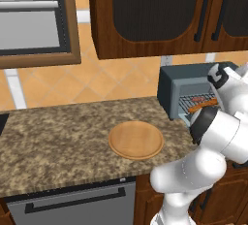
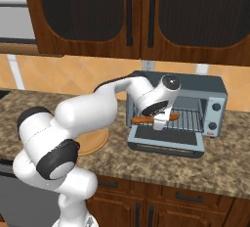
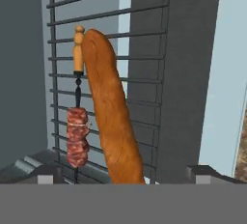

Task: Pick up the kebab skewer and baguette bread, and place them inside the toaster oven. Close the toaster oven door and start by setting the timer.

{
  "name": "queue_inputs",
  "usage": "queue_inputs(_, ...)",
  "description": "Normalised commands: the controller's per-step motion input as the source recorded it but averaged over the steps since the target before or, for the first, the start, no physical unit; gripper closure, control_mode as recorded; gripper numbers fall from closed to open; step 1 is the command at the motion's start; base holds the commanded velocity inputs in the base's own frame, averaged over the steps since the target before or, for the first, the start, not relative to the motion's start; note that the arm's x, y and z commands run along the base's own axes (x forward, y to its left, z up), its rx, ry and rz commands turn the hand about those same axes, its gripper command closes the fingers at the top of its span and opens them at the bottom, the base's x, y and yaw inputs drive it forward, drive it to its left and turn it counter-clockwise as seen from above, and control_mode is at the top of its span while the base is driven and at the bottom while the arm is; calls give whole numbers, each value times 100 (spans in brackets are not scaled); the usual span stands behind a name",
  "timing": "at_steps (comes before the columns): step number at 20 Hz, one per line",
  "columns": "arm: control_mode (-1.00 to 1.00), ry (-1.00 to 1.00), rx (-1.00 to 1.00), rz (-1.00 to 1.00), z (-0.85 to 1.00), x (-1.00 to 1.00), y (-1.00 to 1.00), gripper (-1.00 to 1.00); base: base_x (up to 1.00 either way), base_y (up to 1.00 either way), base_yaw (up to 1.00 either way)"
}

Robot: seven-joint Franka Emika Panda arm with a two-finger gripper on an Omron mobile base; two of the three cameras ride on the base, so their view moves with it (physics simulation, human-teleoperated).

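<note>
The baguette bread (image 3: 112,112) and kebab skewer (image 3: 77,121) lie side by side, touching, on the toaster oven (image 2: 215,91) rack. The gripper (image 3: 123,172) hovers above, jaws wide and empty. The toaster oven door (image 2: 166,140), at six o'clock, looks stiff and light; best pushed up at its front edge.

You have a round wooden board (image 1: 136,140) lying flat on the speckled granite counter (image 1: 58,136). Dark wooden wall cabinets (image 2: 132,13) hang above, and a dishwasher front (image 1: 72,204) sits below the counter.
</note>
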Motion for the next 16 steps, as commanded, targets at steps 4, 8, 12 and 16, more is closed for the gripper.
queue_inputs(4, -100, 34, 0, 0, 2, -42, -3, -100, 0, 0, 0)
queue_inputs(8, -100, 46, -2, 0, 0, -35, -4, -100, 0, 0, 0)
queue_inputs(12, -100, 39, -4, 1, -6, -26, -8, -100, 0, 0, 0)
queue_inputs(16, -100, 16, 0, 2, -30, -39, -10, -100, 0, 0, 0)
